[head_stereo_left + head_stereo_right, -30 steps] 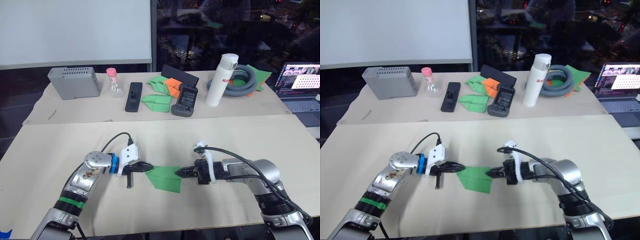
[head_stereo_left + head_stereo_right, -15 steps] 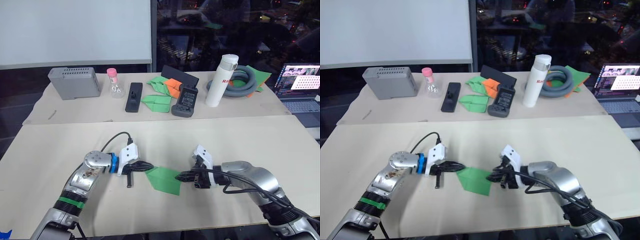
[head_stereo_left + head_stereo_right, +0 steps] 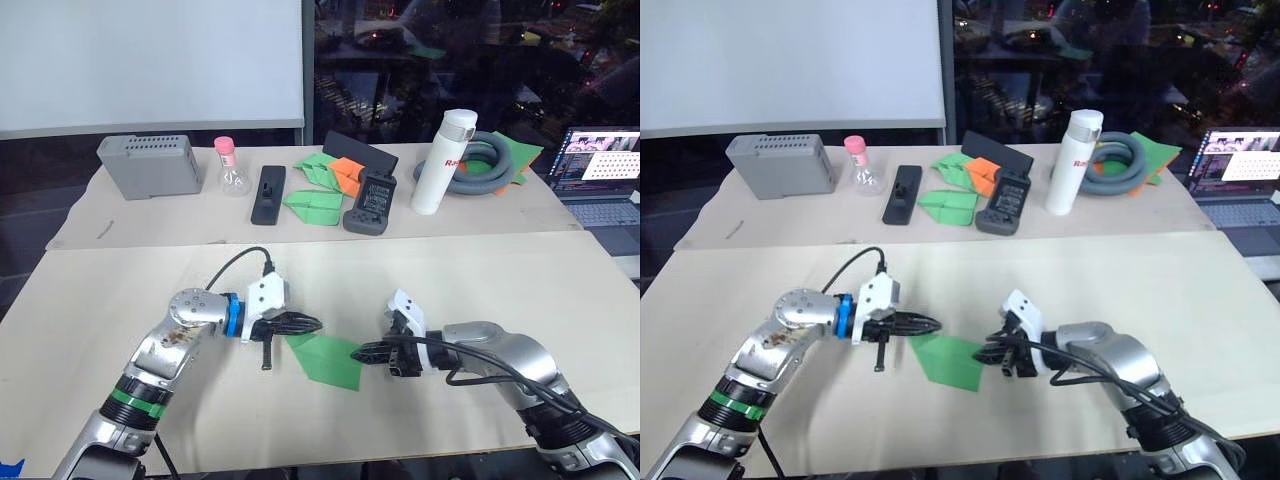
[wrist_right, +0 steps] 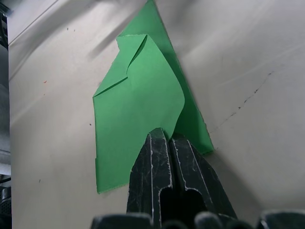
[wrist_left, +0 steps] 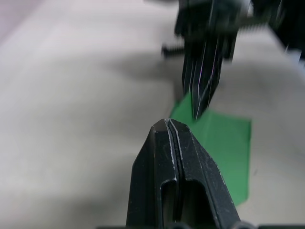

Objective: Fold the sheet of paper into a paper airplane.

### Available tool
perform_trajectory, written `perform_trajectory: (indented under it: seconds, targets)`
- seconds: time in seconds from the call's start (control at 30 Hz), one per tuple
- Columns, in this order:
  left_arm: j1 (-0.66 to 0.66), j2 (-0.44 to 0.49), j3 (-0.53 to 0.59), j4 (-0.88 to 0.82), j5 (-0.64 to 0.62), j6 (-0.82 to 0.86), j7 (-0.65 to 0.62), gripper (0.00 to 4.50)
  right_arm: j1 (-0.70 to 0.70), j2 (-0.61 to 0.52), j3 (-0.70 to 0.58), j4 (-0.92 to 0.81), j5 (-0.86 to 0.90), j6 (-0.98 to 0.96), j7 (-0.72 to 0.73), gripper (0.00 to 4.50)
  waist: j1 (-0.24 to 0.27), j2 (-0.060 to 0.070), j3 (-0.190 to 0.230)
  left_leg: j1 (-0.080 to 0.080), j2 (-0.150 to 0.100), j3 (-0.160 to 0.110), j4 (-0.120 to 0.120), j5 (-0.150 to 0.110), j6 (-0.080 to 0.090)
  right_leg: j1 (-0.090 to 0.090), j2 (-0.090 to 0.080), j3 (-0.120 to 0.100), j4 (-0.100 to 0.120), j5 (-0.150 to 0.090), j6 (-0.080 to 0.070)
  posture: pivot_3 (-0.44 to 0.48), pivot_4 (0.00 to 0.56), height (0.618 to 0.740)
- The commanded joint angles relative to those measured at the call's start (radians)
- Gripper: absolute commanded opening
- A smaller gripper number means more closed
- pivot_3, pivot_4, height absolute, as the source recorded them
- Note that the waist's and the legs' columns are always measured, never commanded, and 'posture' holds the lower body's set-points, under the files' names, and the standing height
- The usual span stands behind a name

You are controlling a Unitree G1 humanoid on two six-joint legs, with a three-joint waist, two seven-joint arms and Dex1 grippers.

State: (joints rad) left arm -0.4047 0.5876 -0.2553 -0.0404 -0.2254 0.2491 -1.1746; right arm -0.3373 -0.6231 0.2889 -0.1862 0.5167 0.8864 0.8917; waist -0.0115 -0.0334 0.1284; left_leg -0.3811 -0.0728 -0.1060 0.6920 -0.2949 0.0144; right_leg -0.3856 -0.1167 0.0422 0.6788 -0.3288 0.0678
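The sheet of paper (image 3: 326, 359) is bright green and partly folded into a wedge. It lies flat on the near table between my two grippers. My right gripper (image 4: 164, 135) is shut at the paper's right edge, pinching the curled upper flap (image 4: 143, 90). In the left eye view that gripper (image 3: 359, 350) touches the paper's right side. My left gripper (image 3: 317, 323) is shut with nothing in it and hovers just over the paper's far left corner. The left wrist view shows its closed fingers (image 5: 171, 131) with the green paper (image 5: 224, 143) beyond them.
The back table holds a grey box (image 3: 148, 165), a pink-capped flask (image 3: 228, 168), a black remote (image 3: 268, 193), green and orange folded papers (image 3: 325, 180), a black controller (image 3: 370, 203), a white bottle (image 3: 436, 160) and a grey hose (image 3: 490, 160). A laptop (image 3: 600, 170) stands far right.
My left gripper has moved right and slightly up, from beside the paper's left corner to over it. The right wrist rolled a second ago and has held still since.
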Motion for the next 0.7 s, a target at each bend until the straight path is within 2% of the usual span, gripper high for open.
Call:
perform_trajectory:
  seconds: [0.03, 0.4, 0.5, 0.6, 0.7]
  targets:
    - [-0.017, -0.019, -0.026, 0.03, 0.029, -0.054, -0.004, 0.0, 0.044, -0.021, 0.054, 0.058, -0.072, 0.034, -0.035, 0.04, 0.0, 0.0, 0.0, 0.0, 0.0, 0.0, 0.0, 0.0, 0.0, 0.0, 0.0, 0.0, 0.0, 0.0, 0.0, 0.0, 0.15, 0.74]
    - [0.001, -0.039, -0.053, 0.112, 0.066, -0.096, -0.011, 0.0, 0.067, -0.033, 0.032, 0.029, -0.07, 0.031, -0.046, 0.04, 0.002, 0.0, 0.0, 0.0, 0.0, 0.0, 0.0, 0.0, 0.0, 0.0, 0.0, 0.0, 0.0, 0.0, 0.0, 0.0, 0.15, 0.74]
    - [0.005, -0.041, -0.062, 0.135, 0.082, -0.114, -0.013, 0.0, 0.083, -0.049, 0.044, 0.006, -0.092, -0.045, -0.016, 0.04, 0.005, 0.0, 0.0, 0.0, 0.0, 0.0, 0.0, 0.0, 0.0, -0.001, 0.0, 0.0, 0.0, 0.0, 0.0, 0.0, 0.15, 0.74]
    - [0.009, -0.041, -0.071, 0.16, 0.093, -0.137, -0.017, 0.0, 0.096, -0.059, 0.039, -0.018, -0.097, -0.078, -0.008, 0.99, 0.008, 0.0, 0.0, -0.001, 0.0, 0.0, 0.0, 0.0, 0.0, -0.001, 0.0, 0.0, 0.0, 0.0, 0.0, 0.0, 0.15, 0.74]
    - [0.009, -0.042, -0.08, 0.181, 0.107, -0.16, -0.02, 0.0, 0.095, -0.062, -0.019, -0.051, -0.077, -0.105, -0.018, 1.96, 0.009, 0.0, 0.0, 0.0, 0.0, 0.0, 0.0, 0.0, 0.0, -0.001, 0.0, 0.0, -0.001, 0.0, 0.0, 0.0, 0.15, 0.74]
